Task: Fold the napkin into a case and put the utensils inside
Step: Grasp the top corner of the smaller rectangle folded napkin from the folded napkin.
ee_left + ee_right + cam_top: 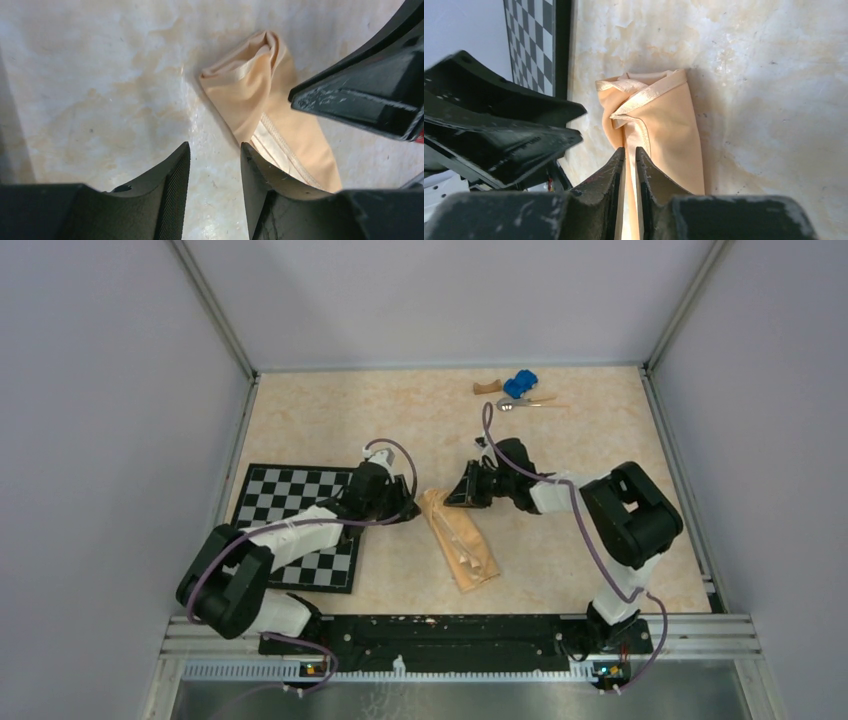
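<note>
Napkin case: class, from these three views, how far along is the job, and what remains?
Done: the napkin lies folded as a long narrow layered strip beside the checkerboard mat. In hand: nothing yet; the right gripper is nearly shut over the napkin; the left gripper stands open by its end, holding nothing. Left: the utensils lie far off beside the blue toy car, not yet inside.

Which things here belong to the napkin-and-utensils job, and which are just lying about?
Job: peach-orange cloth napkin, folded into a narrow strip; slim shiny silver metal utensils.
Lying about: black-and-white checkerboard mat; blue toy car; brown curved wooden block.
</note>
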`<state>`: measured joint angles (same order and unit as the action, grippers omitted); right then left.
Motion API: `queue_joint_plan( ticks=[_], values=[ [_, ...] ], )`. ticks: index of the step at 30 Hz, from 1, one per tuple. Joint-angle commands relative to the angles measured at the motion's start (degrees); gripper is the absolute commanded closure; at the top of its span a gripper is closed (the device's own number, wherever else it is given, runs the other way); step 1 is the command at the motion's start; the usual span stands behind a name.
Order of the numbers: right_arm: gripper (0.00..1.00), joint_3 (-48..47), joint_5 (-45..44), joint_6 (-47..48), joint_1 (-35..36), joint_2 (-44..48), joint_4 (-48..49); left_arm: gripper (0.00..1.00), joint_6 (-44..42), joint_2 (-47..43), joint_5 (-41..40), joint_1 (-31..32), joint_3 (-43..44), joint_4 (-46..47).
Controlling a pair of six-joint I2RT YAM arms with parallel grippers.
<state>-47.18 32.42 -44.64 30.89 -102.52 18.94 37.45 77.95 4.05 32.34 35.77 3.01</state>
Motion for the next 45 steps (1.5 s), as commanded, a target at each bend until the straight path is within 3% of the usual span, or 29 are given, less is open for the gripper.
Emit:
queue_joint_plan(
  ticks=[1, 8, 12, 16, 25, 31, 40, 45],
  values=[
    [0.89, -4.4, 0.9, 2.6, -0.2, -2.0, -0.5, 0.54, 3.2, 3.5, 7.3, -0.2, -0.7, 5.3],
    [0.93, -9.7, -0.3, 0.9, 2.9, -8.9, 1.4, 0.68, 2.8, 12.5, 6.1, -0.2, 3.9, 6.6],
    [0.93, -11.2, -1.4, -2.7, 5.4, -13.7, 4.3, 0.69, 2.9, 16.0, 6.0, -0.1, 5.5, 8.2],
    [0.92, -8.5, -2.1, -4.8, 6.0, -11.7, 7.3, 0.69, 2.0, 16.9, 4.8, -0.1, 7.0, 6.6],
    [0.82, -3.3, 1.4, 2.8, -0.3, -1.9, -0.3, 0.53, 0.0, 8.0, 5.0, -0.8, 3.6, 1.3],
    [0.79, -4.2, 1.2, 5.3, -1.0, -2.4, -1.9, 0.61, 0.0, 5.3, 7.2, -2.2, 3.6, -0.2],
    [0.87, -5.9, -1.1, 1.0, 3.7, -9.3, 2.8, 0.67, -1.4, 17.6, 10.9, -2.1, 15.2, 1.0],
    [0.89, -3.5, -2.1, -1.5, 4.7, -8.6, 5.4, 0.71, -2.4, 22.6, 12.2, -2.0, 17.8, 0.0]
  ],
)
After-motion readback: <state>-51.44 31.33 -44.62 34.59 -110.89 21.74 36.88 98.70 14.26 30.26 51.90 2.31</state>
